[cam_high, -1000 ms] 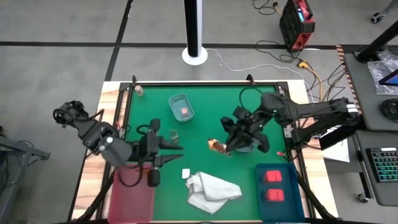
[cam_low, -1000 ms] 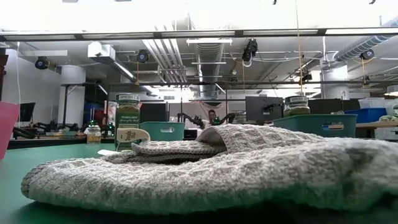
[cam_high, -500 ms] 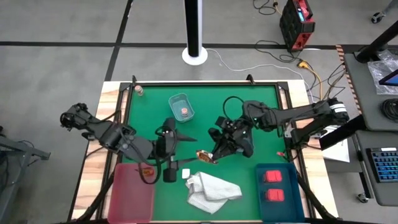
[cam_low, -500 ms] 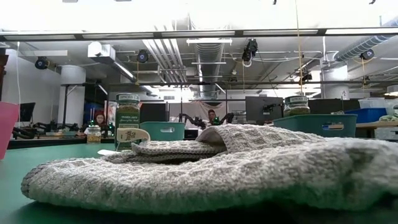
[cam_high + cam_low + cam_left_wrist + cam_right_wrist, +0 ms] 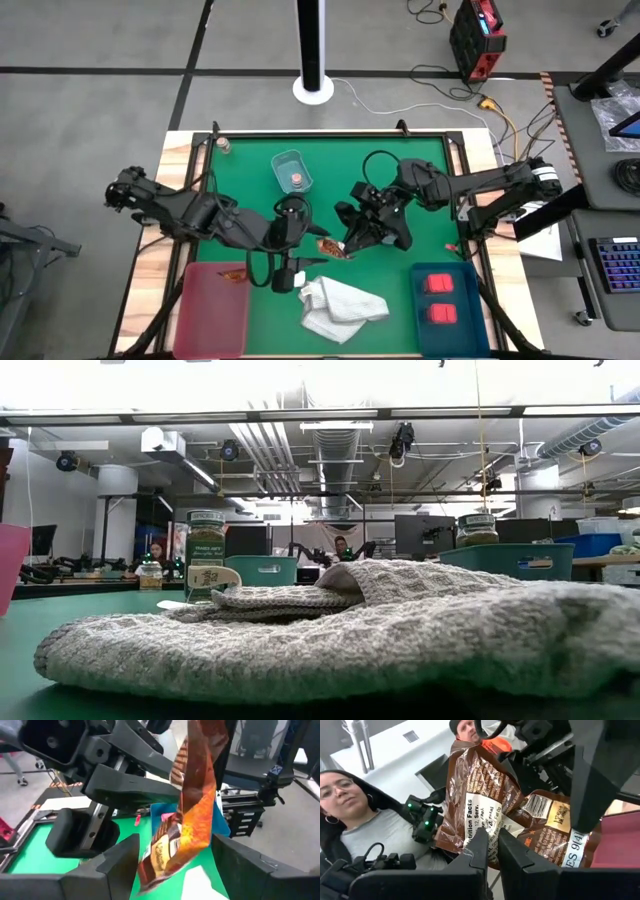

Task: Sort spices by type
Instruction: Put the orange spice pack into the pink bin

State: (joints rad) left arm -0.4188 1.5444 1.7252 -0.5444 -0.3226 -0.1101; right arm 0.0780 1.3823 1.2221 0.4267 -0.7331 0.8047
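— While the arms meet mid-table, who has the packet (image 5: 330,247)?
— Right gripper (image 5: 345,249): fingers pinched together on the brown and orange spice packet, held above the green mat (image 5: 420,165).
— Left gripper (image 5: 312,232)?
— Fingers spread wide, one either side of the packet; contact, cannot tell.
— Other spices?
— Two red blocks (image 5: 437,298) in the blue tray (image 5: 418,320) at the near right. One packet (image 5: 238,275) in the pink tray (image 5: 205,325). A pink-topped jar (image 5: 296,179) in the small pale tray (image 5: 280,160) at the far side. White cloth (image 5: 340,305) lies near the front.
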